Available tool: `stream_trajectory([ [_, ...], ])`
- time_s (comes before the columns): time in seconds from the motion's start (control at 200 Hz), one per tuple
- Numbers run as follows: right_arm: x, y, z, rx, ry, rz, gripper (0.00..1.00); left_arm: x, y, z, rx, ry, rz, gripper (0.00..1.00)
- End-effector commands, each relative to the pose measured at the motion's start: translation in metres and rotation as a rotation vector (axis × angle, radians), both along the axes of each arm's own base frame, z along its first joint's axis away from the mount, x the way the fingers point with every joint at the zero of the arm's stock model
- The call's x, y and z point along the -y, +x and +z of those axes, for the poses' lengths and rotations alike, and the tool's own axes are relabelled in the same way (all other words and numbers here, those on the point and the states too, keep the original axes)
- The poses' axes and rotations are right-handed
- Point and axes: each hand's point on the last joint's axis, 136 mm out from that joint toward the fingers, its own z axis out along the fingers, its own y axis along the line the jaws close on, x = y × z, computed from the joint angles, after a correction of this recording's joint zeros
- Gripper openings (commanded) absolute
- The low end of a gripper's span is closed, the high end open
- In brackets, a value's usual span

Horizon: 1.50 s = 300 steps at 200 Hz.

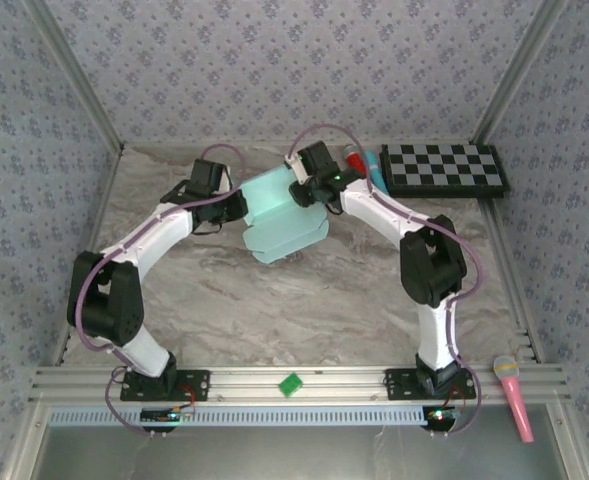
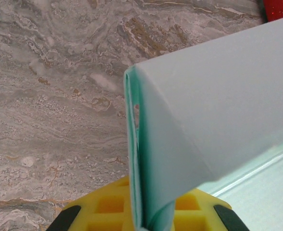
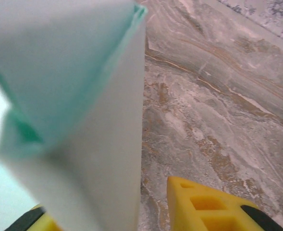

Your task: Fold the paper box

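The paper box [image 1: 279, 215] is a pale aqua card, partly folded, at the back middle of the marble table. My left gripper [image 1: 242, 208] meets its left side and my right gripper [image 1: 309, 195] its upper right side. In the left wrist view the left gripper [image 2: 148, 211] is shut on a doubled edge of the paper box [image 2: 218, 106], which stands up between the yellow fingers. In the right wrist view a panel of the paper box [image 3: 83, 120] stands between the jaws of the right gripper [image 3: 112, 211]. A gap of bare table shows between the card and the right finger [image 3: 203, 204].
A black-and-white checkerboard [image 1: 444, 168] lies at the back right, with a red object [image 1: 355, 158] and a blue one [image 1: 372, 165] beside it. A pink microphone [image 1: 511, 395] and a small green piece [image 1: 291, 384] rest on the front rail. Patterned walls close three sides.
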Motion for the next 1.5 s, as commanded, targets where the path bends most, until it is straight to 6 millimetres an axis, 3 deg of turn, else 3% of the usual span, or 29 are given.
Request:
stream_trajectory([
  [0.0, 0.036, 0.014, -0.009, 0.036, -0.156, -0.15, 0.31, 0.004, 0.001, 0.012, 0.002, -0.024, -0.014, 0.0],
  [0.6, 0.072, 0.022, -0.012, 0.162, -0.461, -0.417, 0.16, 0.003, 0.001, 0.006, -0.02, -0.021, -0.005, 0.0],
  [1.039, 0.072, 0.023, -0.024, 0.128, -0.457, -0.407, 0.07, 0.002, 0.002, 0.005, -0.026, -0.024, 0.006, 0.0],
  [1.334, 0.032, 0.013, -0.014, 0.075, -0.27, -0.253, 0.24, 0.004, 0.003, 0.006, -0.031, -0.032, 0.002, 0.0],
  [1.494, 0.022, 0.008, -0.002, 0.077, -0.23, -0.223, 0.33, 0.004, 0.004, 0.003, -0.038, -0.033, 0.006, 0.0],
])
